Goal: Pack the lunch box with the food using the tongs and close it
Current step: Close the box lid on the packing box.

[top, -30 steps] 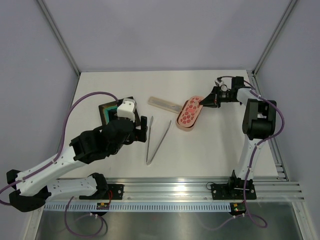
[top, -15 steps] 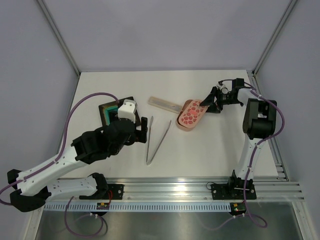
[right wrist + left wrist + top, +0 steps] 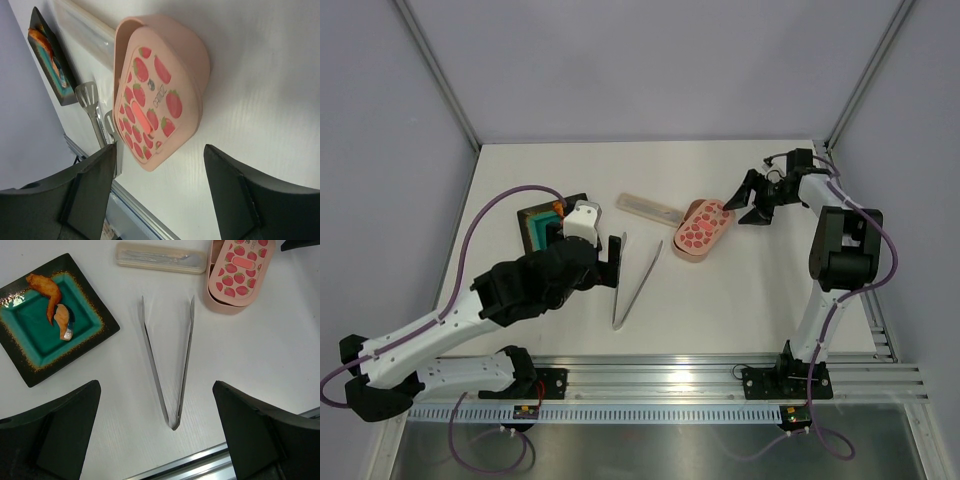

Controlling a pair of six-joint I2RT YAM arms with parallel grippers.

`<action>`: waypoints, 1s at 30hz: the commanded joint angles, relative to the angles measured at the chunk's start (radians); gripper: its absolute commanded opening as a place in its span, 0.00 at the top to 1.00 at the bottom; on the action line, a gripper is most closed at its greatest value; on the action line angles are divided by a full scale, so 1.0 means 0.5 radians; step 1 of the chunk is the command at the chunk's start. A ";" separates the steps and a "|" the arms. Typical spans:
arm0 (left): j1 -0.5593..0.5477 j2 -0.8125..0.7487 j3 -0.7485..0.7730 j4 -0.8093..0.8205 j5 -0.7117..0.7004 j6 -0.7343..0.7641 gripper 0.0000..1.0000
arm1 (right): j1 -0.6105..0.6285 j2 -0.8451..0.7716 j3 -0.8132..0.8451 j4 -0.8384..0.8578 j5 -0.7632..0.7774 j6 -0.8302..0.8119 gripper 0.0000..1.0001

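Observation:
The pink lunch box lies right of centre, its strawberry-spotted lid resting askew on it with the box rim showing along one side. My right gripper stands open just to the right of it, holding nothing. The silvery tongs lie in a V on the table, joint toward me. My left gripper hovers wide open above them, its fingers either side of the joint. The food, orange and dark pieces, sits on the dark tray's teal mat.
The dark tray stands at the left. A slim pale rectangular case lies between the tray and the lunch box. A metal rail runs along the table's near edge.
My right gripper has opened, let go of the lid's edge and drawn back to the right; the lid has settled onto the box. The left gripper has edged closer over the tongs.

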State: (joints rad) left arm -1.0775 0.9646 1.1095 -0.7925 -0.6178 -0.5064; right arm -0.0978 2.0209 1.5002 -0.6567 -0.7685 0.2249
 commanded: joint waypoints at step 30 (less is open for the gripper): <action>0.093 0.056 -0.013 0.088 0.088 -0.046 0.01 | 0.211 -0.452 -0.390 0.181 0.580 0.314 0.28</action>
State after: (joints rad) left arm -1.0382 1.0157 1.1095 -0.7731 -0.5812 -0.5140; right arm 0.0235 1.8156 1.3121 -0.5770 -0.5053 0.3897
